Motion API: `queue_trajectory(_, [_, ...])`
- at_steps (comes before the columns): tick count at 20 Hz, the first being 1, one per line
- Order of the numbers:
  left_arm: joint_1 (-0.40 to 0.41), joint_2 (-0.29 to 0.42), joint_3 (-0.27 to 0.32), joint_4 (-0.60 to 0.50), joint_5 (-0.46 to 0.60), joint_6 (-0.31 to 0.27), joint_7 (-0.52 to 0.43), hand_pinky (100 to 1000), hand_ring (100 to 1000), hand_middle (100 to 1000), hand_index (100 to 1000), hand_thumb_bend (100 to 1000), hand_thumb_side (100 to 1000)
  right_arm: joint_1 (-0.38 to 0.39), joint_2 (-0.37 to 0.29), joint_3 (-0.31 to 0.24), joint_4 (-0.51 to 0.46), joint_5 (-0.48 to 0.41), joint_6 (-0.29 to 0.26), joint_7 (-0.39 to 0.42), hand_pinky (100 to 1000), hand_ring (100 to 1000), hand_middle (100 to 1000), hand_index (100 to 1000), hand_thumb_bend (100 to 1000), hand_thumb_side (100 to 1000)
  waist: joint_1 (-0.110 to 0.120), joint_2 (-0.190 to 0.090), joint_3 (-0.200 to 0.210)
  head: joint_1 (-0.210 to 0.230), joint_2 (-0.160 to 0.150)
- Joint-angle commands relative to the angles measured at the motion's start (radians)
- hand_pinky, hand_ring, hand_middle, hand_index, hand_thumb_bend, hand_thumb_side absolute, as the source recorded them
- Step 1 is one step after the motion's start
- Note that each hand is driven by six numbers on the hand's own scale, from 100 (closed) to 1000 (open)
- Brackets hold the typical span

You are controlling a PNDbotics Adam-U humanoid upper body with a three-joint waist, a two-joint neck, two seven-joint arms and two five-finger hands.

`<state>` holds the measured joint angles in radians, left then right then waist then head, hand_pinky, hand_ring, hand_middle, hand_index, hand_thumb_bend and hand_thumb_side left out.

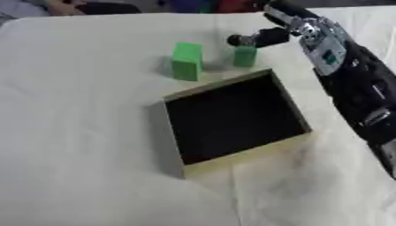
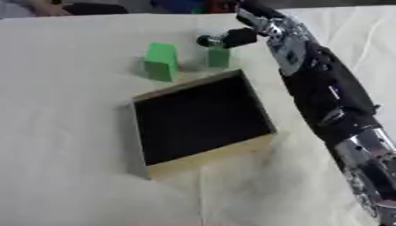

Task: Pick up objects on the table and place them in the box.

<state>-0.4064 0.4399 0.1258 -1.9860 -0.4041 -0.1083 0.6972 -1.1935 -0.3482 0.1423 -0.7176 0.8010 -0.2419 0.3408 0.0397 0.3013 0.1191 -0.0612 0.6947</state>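
White table [image 1: 85, 132]: small green block [image 1: 245, 57] directly under right hand fingers [image 1: 246, 40].

right arm [image 2: 325, 101]: black shell | silver joints | hand [image 1: 259, 37]: black

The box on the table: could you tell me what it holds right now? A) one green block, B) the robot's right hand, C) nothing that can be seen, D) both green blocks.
C: the box shows only its dark inside, while the larger green block and the smaller green block both stand on the cloth beyond its far edge, with the right hand at the smaller one.
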Motion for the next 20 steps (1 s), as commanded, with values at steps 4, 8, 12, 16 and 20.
queue_trajectory(4, [-0.014,0.014,0.001,-0.014,0.007,0.000,-0.008,808,703,715,912,314,859,-0.040,-0.018,-0.010,-0.029,0.112,-0.009,0.103,926,996,938,1000,484,536,0.001,-0.024,0.002,0.000,0.007])
queue_trajectory(8, [-0.015,0.014,0.000,-0.014,0.008,0.000,-0.010,807,702,715,912,311,846,-0.047,-0.019,-0.017,-0.027,0.180,-0.010,0.140,927,994,941,1000,392,408,0.001,-0.024,0.000,-0.001,0.006])
queue_trajectory(12, [-0.015,0.013,-0.001,-0.014,0.009,-0.001,-0.013,807,702,715,912,308,837,-0.052,-0.014,-0.023,-0.025,0.220,-0.003,0.143,925,990,936,1000,335,287,0.001,-0.023,0.002,-0.003,0.004])
queue_trajectory(16, [-0.017,0.013,-0.001,-0.014,0.009,-0.002,-0.013,806,702,715,912,307,832,-0.055,-0.010,-0.026,-0.016,0.243,0.009,0.137,925,990,937,1000,311,247,0.000,-0.020,0.005,-0.005,0.002])
queue_trajectory(20, [-0.020,0.014,-0.001,-0.014,0.009,-0.003,-0.012,805,701,714,912,307,826,-0.052,-0.022,-0.026,-0.014,0.255,0.014,0.137,924,989,932,1000,291,271,-0.004,-0.016,0.008,-0.007,-0.002])
